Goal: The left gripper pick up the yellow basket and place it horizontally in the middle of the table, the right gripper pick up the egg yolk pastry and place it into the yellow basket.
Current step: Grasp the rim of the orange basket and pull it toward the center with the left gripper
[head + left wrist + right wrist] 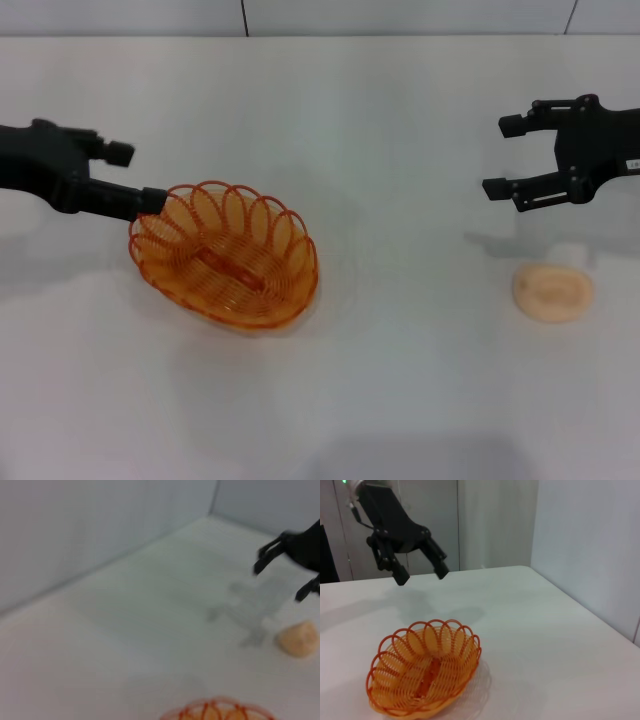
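The yellow basket (pixel 225 255) is an oval orange wire basket that lies empty on the white table (pixel 380 130), left of centre. My left gripper (pixel 135 177) is open at the basket's left rim. In the right wrist view the left gripper (pixel 421 575) hangs above and behind the basket (pixel 425 672) without holding it. The egg yolk pastry (pixel 553 292) sits on the table at the right. My right gripper (pixel 502 157) is open and empty, raised a little behind the pastry. The left wrist view shows the pastry (pixel 298 639), the right gripper (pixel 287 572) and the basket's rim (pixel 220 711).
A wall runs along the table's far edge (pixel 320 36). Bare tabletop lies between the basket and the pastry and along the front.
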`<action>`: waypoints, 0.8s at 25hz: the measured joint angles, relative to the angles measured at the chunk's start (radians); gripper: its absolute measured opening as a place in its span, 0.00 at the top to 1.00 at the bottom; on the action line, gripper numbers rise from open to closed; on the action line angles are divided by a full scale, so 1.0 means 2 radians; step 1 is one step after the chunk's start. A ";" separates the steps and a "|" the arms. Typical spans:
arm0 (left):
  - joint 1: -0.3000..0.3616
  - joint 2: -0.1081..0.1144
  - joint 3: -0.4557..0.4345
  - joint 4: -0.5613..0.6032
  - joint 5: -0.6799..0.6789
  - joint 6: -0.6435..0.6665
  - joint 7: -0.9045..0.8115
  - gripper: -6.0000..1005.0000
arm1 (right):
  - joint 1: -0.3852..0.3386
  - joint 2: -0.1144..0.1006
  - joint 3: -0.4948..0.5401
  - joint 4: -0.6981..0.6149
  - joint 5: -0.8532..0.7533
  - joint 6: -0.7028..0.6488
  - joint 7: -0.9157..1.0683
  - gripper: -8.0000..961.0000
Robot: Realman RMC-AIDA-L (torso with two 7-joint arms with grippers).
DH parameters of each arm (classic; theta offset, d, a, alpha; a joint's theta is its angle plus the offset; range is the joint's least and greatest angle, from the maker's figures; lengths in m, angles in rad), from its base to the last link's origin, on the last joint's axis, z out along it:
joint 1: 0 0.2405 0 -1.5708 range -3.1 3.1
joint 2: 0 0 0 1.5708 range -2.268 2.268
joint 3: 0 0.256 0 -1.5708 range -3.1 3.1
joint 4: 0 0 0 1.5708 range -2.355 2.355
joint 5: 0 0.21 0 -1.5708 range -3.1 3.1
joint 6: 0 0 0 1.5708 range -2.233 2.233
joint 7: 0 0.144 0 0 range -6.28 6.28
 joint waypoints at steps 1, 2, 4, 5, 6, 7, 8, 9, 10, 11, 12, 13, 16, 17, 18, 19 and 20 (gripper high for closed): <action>-0.001 -0.003 0.000 0.014 0.019 0.005 -0.031 0.13 | -0.001 0.000 0.000 -0.001 0.000 0.000 -0.001 0.13; -0.002 -0.005 0.000 0.026 0.034 0.009 -0.060 0.13 | -0.002 0.000 -0.001 -0.002 0.000 0.000 -0.003 0.13; -0.010 -0.004 0.000 0.034 0.060 0.013 -0.119 0.13 | -0.004 0.000 -0.002 -0.002 0.000 -0.001 -0.007 0.13; -0.016 -0.002 0.000 0.035 0.077 0.014 -0.155 0.13 | -0.005 0.001 -0.001 -0.002 0.000 -0.002 -0.009 0.13; -0.021 0.000 0.000 0.035 0.089 0.013 -0.171 0.13 | -0.005 0.001 -0.001 -0.002 0.000 -0.003 -0.011 0.13; -0.026 0.002 0.000 0.035 0.101 0.013 -0.192 0.13 | -0.005 0.001 -0.001 -0.002 0.000 -0.004 -0.013 0.13; -0.031 0.004 0.000 0.036 0.114 0.011 -0.206 0.13 | -0.006 0.002 0.000 -0.002 0.000 -0.004 -0.015 0.13; -0.037 0.005 0.000 0.037 0.131 0.009 -0.219 0.13 | -0.006 0.002 0.000 -0.002 0.000 -0.004 -0.017 0.13; -0.041 0.006 0.000 0.038 0.145 0.007 -0.228 0.13 | -0.006 0.003 0.000 -0.002 0.000 -0.004 -0.019 0.13; -0.048 0.006 0.000 0.038 0.165 0.002 -0.239 0.13 | -0.006 0.003 0.000 -0.002 0.000 -0.004 -0.019 0.13; -0.054 0.005 0.000 0.037 0.180 -0.004 -0.244 0.13 | -0.006 0.004 -0.001 -0.002 0.000 -0.004 -0.021 0.13; -0.060 0.003 0.001 0.031 0.194 -0.009 -0.248 0.13 | -0.006 0.004 -0.002 -0.002 0.000 -0.004 -0.023 0.13; -0.075 -0.004 0.007 0.010 0.213 -0.017 -0.248 0.13 | -0.006 0.008 -0.003 -0.002 0.001 -0.004 -0.025 0.13; -0.080 -0.005 0.012 0.002 0.220 -0.023 -0.248 0.13 | -0.005 0.008 -0.003 -0.002 0.001 -0.004 -0.025 0.13; -0.083 -0.007 0.016 -0.003 0.225 -0.029 -0.247 0.13 | -0.005 0.009 -0.003 -0.002 0.001 -0.004 -0.025 0.13; -0.083 -0.007 0.016 -0.003 0.225 -0.029 -0.247 0.13 | -0.004 0.010 -0.003 -0.002 0.001 -0.004 -0.026 0.13; -0.094 -0.010 0.026 -0.029 0.236 -0.054 -0.247 0.13 | -0.004 0.011 -0.003 -0.002 0.001 -0.004 -0.026 0.13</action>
